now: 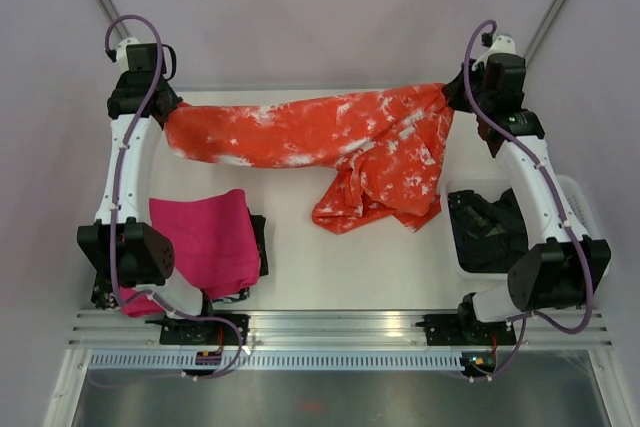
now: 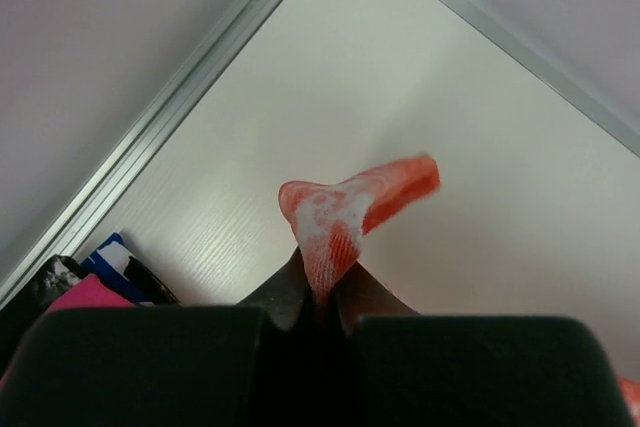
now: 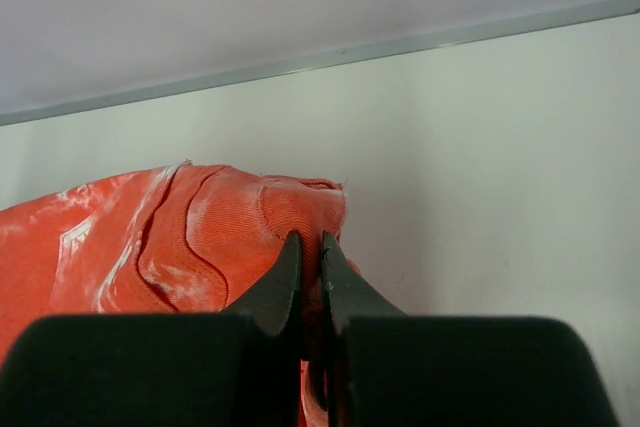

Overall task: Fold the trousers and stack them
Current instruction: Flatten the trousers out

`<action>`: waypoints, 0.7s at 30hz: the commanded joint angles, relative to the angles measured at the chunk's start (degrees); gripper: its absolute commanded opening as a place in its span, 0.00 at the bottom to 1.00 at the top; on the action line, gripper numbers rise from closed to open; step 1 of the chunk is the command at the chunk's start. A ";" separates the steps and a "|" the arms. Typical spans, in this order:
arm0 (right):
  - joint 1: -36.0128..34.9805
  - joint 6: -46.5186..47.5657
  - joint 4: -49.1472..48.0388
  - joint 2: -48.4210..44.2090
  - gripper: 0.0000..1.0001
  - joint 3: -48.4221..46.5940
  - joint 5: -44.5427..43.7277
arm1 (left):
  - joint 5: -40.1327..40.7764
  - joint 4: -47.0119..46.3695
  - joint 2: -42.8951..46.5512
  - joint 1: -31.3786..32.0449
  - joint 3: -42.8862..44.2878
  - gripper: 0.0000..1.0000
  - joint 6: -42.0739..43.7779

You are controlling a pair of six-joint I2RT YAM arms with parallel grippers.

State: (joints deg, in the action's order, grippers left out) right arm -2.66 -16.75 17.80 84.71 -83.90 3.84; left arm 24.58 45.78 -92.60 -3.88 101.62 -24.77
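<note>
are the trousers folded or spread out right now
Spread, not folded: the trousers are stretched between the left gripper and the right gripper, each shut on an end, the middle sagging crumpled onto the table.

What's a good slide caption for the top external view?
Left gripper and right gripper hold the speckled orange-red trousers stretched between them, with a folded pink cloth nearby.

trousers (image 1: 300, 132) across far side, cloth (image 1: 205, 237) near left
</note>
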 commanded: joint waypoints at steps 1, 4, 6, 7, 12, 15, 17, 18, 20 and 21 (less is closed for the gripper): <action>0.98 0.58 -0.67 -8.41 0.00 -1.45 -6.65 | -1.55 -3.59 1.20 -0.43 2.53 0.02 0.43; 1.07 2.51 -1.28 -9.12 0.00 1.80 -7.35 | -3.22 -3.33 0.14 -0.43 0.78 0.02 0.34; 1.07 3.21 -1.28 -8.95 0.00 2.95 -7.35 | -3.83 -3.77 0.14 -0.34 -0.37 0.02 0.52; 1.07 3.22 -1.37 -8.94 0.00 3.21 -7.35 | -3.75 -3.68 0.14 -0.43 -0.81 0.02 1.30; 1.34 3.05 -3.39 -7.98 0.00 3.74 -7.70 | 3.01 -0.78 1.71 -0.43 1.99 0.02 5.51; 1.34 2.52 -3.74 -6.14 0.00 3.65 -5.95 | 6.88 -0.17 1.55 -0.43 4.89 0.03 8.59; 1.51 1.90 -4.70 -4.73 0.00 4.70 -6.03 | 7.85 1.59 0.06 -0.08 6.83 0.06 10.00; 1.51 1.90 -5.14 -4.20 0.00 5.23 -6.47 | 8.81 2.72 -2.48 0.27 7.53 0.07 10.36; 1.60 1.81 -5.06 -2.37 0.00 5.94 -8.22 | 9.26 5.80 -5.13 1.59 7.71 0.09 10.19; 1.60 1.99 -4.88 -1.74 0.00 6.11 -10.67 | 8.22 6.33 -6.27 2.03 7.28 0.13 9.58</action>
State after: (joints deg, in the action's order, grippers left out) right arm -2.13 -15.00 17.17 81.30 -78.28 -1.13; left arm 28.82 48.95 -94.98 -2.70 107.59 -18.59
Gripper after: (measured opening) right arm 0.059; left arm 0.105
